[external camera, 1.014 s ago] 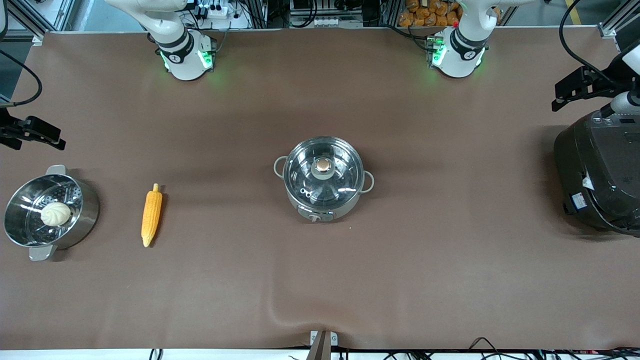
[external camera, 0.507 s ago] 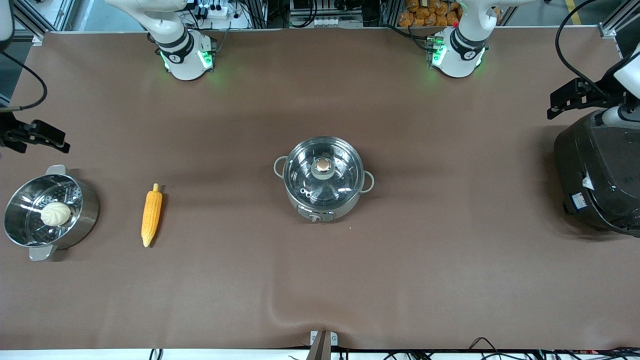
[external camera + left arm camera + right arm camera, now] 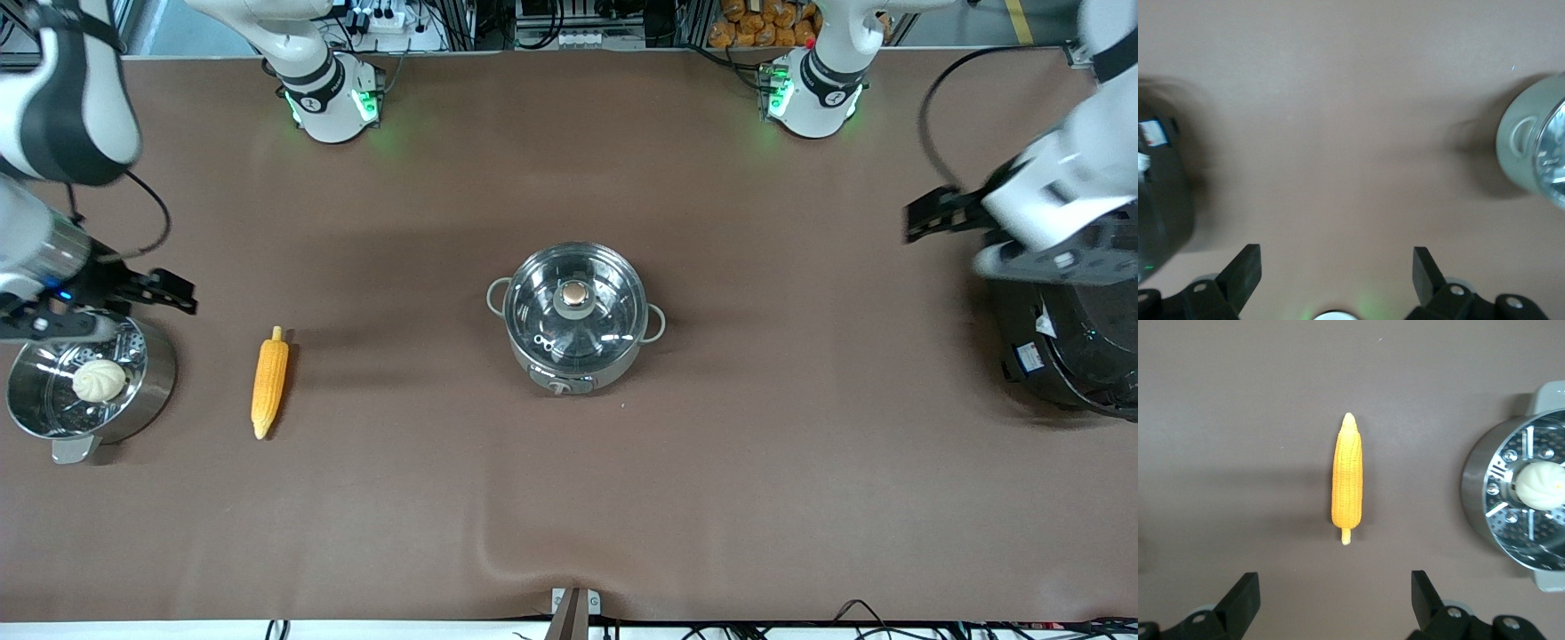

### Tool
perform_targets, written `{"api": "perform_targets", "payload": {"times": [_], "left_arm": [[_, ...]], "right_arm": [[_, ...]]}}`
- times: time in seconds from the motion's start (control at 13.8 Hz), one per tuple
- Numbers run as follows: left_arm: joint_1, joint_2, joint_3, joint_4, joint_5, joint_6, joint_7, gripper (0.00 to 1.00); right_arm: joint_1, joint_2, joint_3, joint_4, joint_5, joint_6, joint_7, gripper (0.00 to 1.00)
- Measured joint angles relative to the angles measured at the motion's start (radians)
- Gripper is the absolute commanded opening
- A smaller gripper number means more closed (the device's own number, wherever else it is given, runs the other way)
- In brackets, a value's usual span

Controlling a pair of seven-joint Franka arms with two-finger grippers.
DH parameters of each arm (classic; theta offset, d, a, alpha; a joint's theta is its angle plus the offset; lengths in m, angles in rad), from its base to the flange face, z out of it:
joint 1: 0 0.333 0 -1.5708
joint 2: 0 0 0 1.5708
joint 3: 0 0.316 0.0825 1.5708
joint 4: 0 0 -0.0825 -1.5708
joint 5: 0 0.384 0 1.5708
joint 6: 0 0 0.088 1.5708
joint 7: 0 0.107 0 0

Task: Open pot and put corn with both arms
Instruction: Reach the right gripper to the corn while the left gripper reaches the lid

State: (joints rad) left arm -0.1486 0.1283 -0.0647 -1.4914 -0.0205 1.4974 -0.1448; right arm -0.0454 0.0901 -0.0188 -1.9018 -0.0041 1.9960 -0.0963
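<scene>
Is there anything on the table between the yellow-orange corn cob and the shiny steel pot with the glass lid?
Nothing: in the front view only bare brown table cover lies between the yellow-orange corn cob and the shiny steel pot with the glass lid.

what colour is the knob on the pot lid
Copper-coloured, sitting on the clear glass lid; the knob shows best in the front view.
</scene>
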Motion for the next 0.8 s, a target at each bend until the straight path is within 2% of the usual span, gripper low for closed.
{"api": "perform_targets", "payload": {"times": [0.51,0.8], "left_arm": [[-0.250,0.192,-0.006,0.053,0.000,0.200,-0.403,1.00],[-0.404,0.290,-0.006,0.056,0.000,0.353,-0.597,1.00]], "right_arm": [[0.001,0.124,-0.003,-0.267,0.000,0.388,0.006,1.00],[0.002,0.224,-0.002,-0.269,0.000,0.464,0.006,1.00]]}}
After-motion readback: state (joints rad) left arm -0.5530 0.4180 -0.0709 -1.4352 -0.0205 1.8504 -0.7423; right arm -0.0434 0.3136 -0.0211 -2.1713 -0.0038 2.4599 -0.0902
